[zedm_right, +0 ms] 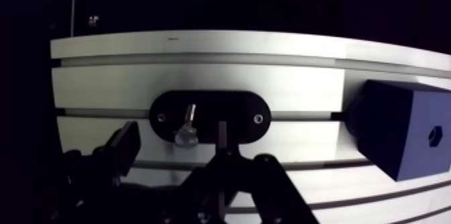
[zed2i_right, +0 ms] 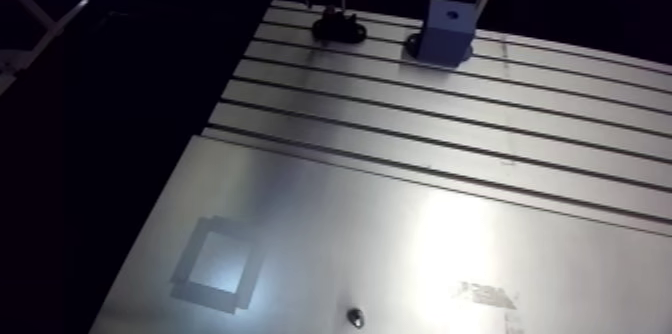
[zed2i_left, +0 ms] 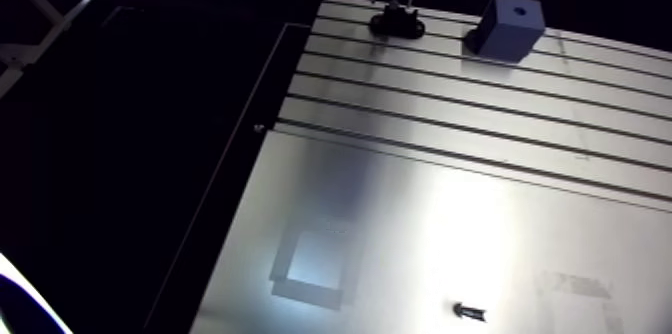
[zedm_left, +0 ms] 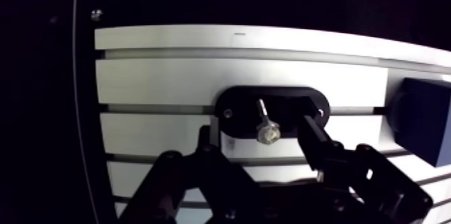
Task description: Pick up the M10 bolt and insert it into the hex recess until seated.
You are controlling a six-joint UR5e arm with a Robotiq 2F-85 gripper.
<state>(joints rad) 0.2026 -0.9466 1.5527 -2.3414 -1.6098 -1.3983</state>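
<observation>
In the wrist view a silver hex-head bolt (zedm_left: 266, 125) sits in a black oval holder (zedm_left: 231, 102) on the slotted table, its head toward the gripper and its shank pointing away. My gripper (zedm_left: 258, 136) is open, one finger (zedm_left: 205, 143) on each side of the bolt, neither touching it. Beside the holder stands a blue block (zedm_right: 396, 129) with a small hex recess (zedm_right: 435, 135) in its face. The arm view shows the holder (zed2i_left: 397, 24) and the block (zed2i_left: 505, 26) at the table's far edge, with the gripper dark above the holder.
A small dark screw (zed2i_left: 468, 310) lies on the smooth plate near the front. A pale square mark (zed2i_left: 312, 268) shows on the plate to its left. The table's left edge (zed2i_left: 262, 128) drops into darkness. Slots run across the far half.
</observation>
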